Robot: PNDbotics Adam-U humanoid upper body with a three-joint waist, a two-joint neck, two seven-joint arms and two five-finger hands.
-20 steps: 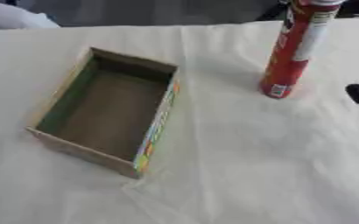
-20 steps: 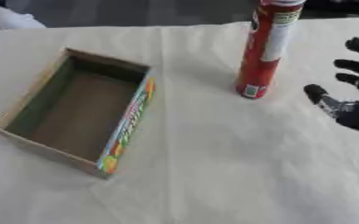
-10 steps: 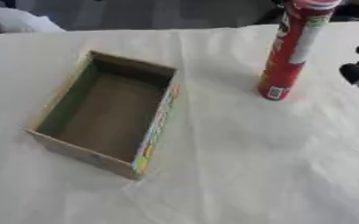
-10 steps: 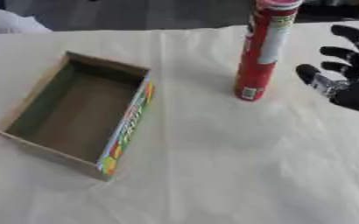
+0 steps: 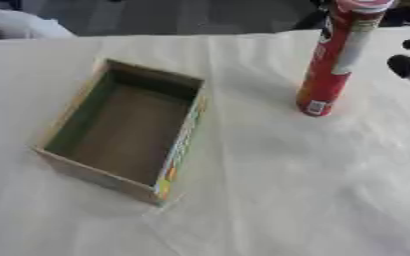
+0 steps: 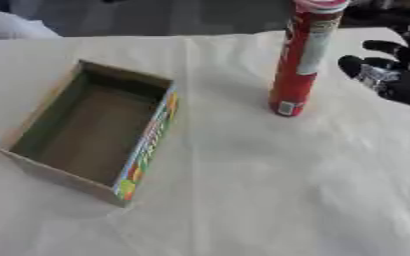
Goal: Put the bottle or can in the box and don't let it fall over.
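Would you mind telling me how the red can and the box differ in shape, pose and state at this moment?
The can is a tall, slim cylinder; the box is low, wide and rectangular. The can stands upright with its lid on; the box lies flat with its top open and nothing inside. The can is mostly red; the box is brown inside with a colourful printed side. Both rest on the white cloth, apart from each other, and the right hand touches neither.

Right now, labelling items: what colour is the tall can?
Red, with a pale panel; right eye view.
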